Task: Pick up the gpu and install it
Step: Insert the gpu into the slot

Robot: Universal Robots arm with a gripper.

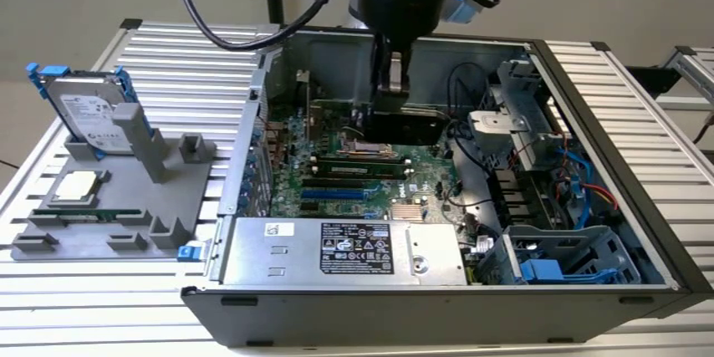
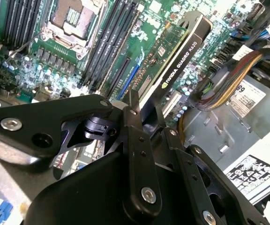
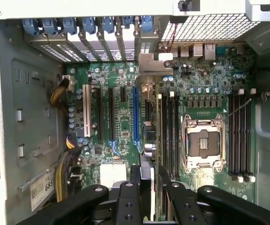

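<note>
Gripper [image 2: 146,110] clamped on gpu [image 2: 175,61] (black cover showing), held edge-on above motherboard [image 3: 121,122] inside open computer case [image 1: 603,123].

A robotics lab bench: slatted aluminium table [image 1: 624,81], opened computer case [image 1: 624,232], grey parts fixture [image 1: 123,206].

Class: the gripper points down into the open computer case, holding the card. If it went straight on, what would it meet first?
Probably the green motherboard, near its long expansion slots. The gripper holds the slim black-covered gpu just above them; exact depth is unclear.
</note>
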